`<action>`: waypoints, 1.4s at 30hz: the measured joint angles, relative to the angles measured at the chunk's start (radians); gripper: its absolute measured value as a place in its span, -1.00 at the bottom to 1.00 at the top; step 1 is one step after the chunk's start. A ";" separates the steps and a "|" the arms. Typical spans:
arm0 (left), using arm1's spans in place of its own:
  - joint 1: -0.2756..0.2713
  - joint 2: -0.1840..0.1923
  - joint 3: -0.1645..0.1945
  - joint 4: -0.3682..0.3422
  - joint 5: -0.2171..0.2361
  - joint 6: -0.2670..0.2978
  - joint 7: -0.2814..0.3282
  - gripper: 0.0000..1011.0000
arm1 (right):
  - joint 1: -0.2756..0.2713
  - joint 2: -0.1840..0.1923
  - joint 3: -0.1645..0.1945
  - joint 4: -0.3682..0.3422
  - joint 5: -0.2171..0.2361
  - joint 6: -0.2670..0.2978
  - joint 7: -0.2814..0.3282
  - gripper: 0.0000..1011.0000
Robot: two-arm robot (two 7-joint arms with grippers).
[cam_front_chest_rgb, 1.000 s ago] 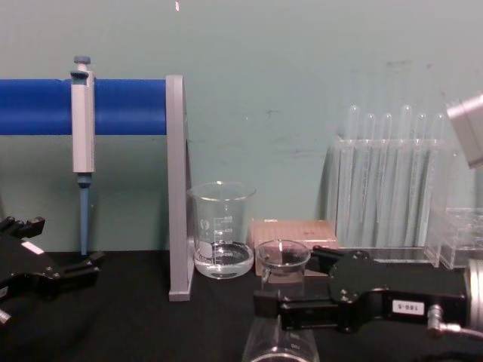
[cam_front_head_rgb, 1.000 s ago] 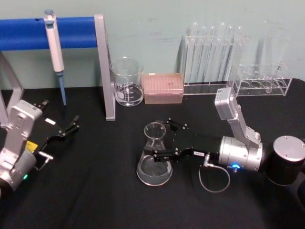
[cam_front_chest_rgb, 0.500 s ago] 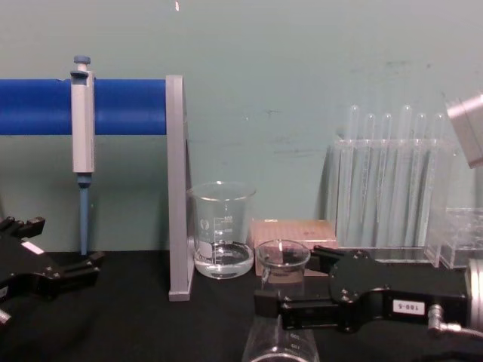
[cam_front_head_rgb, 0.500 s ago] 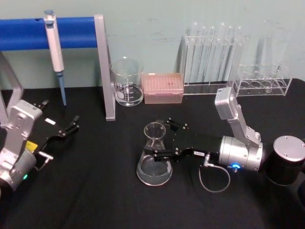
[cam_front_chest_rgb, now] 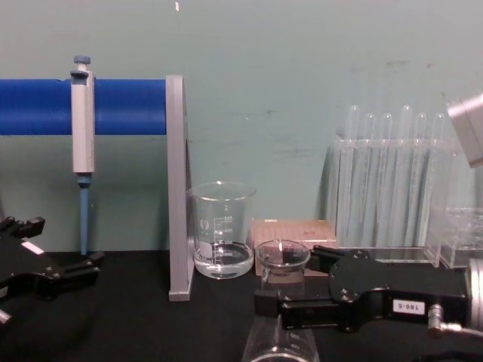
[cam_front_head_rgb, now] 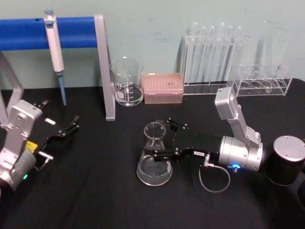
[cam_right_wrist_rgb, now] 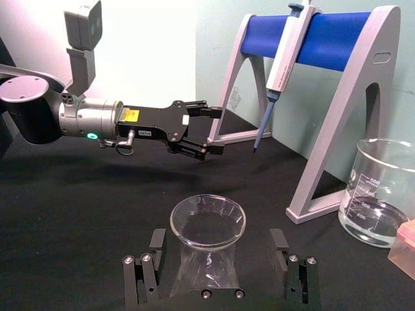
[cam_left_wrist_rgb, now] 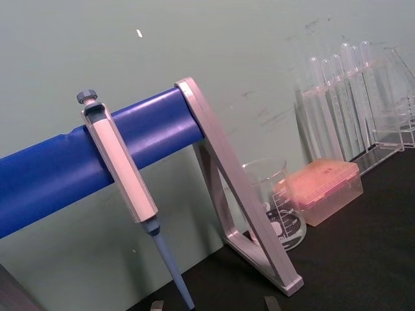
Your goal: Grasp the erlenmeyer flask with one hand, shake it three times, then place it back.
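Dead centre of the head view, the erlenmeyer flask (cam_front_head_rgb: 153, 170) is standing upright, the right tool (cam_front_head_rgb: 153, 137) straddling its neck, fingers spread and not touching, left tool (cam_front_head_rgb: 71, 125) idling open far left.

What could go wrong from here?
The right gripper straddles the neck of the erlenmeyer flask, fingers open, apart from the glass; closing off-centre could tip it. The smooth tapered neck may slip during shaking. The beaker stands behind; a wide shake might hit it. The left gripper is parked at the left.
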 joint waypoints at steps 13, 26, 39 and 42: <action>0.000 0.000 0.000 0.000 0.000 0.000 0.000 0.98 | 0.000 0.000 0.000 0.000 0.000 0.000 0.001 0.52; 0.000 0.000 0.000 0.000 0.000 0.000 0.000 0.98 | 0.000 0.000 0.000 0.000 0.000 0.000 0.001 -0.10; 0.000 0.000 0.000 0.000 0.000 0.000 0.000 0.98 | 0.000 0.000 0.000 0.000 0.000 0.000 0.001 -0.10; 0.000 0.000 0.000 0.000 0.000 0.000 0.000 0.98 | 0.000 0.000 0.000 0.000 0.000 0.000 0.001 -0.10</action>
